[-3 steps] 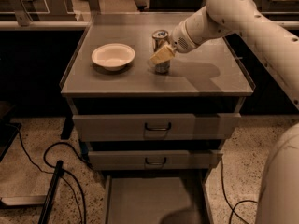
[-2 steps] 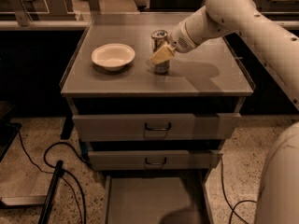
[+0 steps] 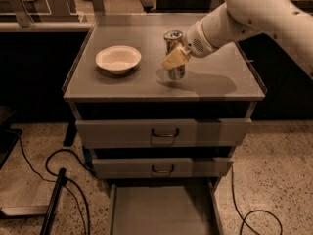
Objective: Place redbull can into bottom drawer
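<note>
Camera view: the can (image 3: 172, 43) is held just above the table (image 3: 215, 84), to the right of the bowl (image 3: 118, 58) and apart from it. Its long axis is upright or very nearly so, with the pull-tab top facing up.

The pincer (image 3: 175, 58) is at the can, also right of the bowl. It reaches in from the far right on the arm (image 3: 244, 13). One pale pad (image 3: 176, 59) lies across the near face of the can at mid-height, and the other is hidden behind it. The pincer is judged to be closed on the can. The base of the can has left the table.

The bottom drawer (image 3: 161, 212) is pulled out, well below the bowl and nearer the camera, and its floor is bare where visible. The two upper drawers (image 3: 164, 131) are pushed in.

Governing relation: the can is already within the pincer, so the coming move turns on the drawer. It lies straight down and forward from the can, past the table's front edge. The can would need to stay upright while clearing that edge.

Change against the earlier frames: the can and pad appear a trifle further right of the bowl, if at all. The bowl and the drawers are unchanged.
</note>
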{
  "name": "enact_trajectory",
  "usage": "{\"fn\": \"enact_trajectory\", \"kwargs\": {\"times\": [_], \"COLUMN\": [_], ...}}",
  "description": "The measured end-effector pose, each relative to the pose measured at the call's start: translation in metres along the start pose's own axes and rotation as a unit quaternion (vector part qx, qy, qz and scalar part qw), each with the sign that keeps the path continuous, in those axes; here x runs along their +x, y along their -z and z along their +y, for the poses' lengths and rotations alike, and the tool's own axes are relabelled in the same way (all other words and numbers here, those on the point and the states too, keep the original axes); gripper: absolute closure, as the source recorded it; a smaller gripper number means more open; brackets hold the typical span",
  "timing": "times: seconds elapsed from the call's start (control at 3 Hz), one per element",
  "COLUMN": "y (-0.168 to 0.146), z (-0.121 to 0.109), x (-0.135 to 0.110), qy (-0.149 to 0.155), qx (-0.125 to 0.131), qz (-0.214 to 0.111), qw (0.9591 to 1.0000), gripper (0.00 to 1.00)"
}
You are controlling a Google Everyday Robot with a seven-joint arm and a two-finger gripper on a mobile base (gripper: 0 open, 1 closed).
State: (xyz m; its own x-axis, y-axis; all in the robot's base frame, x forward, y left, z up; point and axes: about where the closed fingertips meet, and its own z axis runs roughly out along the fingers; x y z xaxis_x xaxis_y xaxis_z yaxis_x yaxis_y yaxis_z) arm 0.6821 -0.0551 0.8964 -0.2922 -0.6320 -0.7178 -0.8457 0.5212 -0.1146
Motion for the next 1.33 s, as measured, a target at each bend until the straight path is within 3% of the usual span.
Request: {"fn": "enact_trajectory", "kwargs": {"times": [0.33, 0.67, 1.0, 1.33], "y": [0.031, 0.03, 0.038, 0.06], "z": [0.034, 0.041, 0.034, 0.046], "x": [0.008, 0.015, 0.014, 0.021], "qy": [-0.025, -0.025, -0.026, -0.046], "qx": [0.009, 0.006, 0.018, 0.033], "qz": [0.001, 0.008, 0.008, -0.003], "qw": [0.9997, 0.9996, 0.9995, 0.9984], "gripper": [1.0, 1.0, 1.0, 1.0]}}
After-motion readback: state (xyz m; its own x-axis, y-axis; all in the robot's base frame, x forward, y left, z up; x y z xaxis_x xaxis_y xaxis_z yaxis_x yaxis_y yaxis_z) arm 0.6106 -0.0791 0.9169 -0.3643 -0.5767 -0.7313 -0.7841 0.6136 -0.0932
